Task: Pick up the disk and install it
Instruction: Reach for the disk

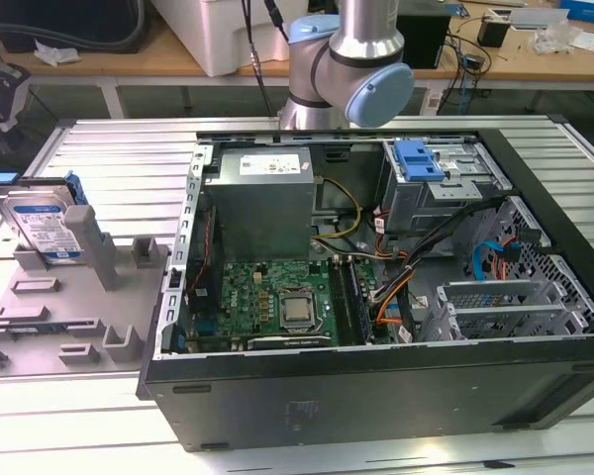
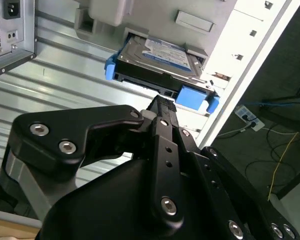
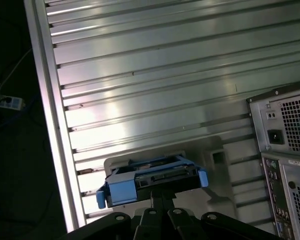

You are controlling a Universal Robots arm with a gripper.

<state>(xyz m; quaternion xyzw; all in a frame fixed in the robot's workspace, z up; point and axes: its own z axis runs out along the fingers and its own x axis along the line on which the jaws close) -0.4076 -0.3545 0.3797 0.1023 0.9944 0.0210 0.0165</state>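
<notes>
Look at the disk point(image 1: 42, 226): up on its edge, tipped back a bit, in the grey holder point(image 1: 89, 287) outside the computer case point(image 1: 376, 381), off the case's side on the exterior view's left. Not in the case yet.

In both wrist views, see the claw point(image 2: 162, 104) point(image 3: 162, 197) aimed straight at the disk point(image 2: 157, 57) point(image 3: 150, 177). Close to it, just short of it, no touch to be seen. Looks pinched together, with nothing held. Disk straight ahead of the tip, long side lying crossways to the claw, thin edge and blue frame turned toward it.

Now the arm point(image 1: 351, 59): coming down behind the case's far wall, blue-capped joint bent over the back edge. Claw end pointing straight down, high over the ribbed metal table point(image 3: 155, 75), out past the case's back panel and already by the holder.
</notes>
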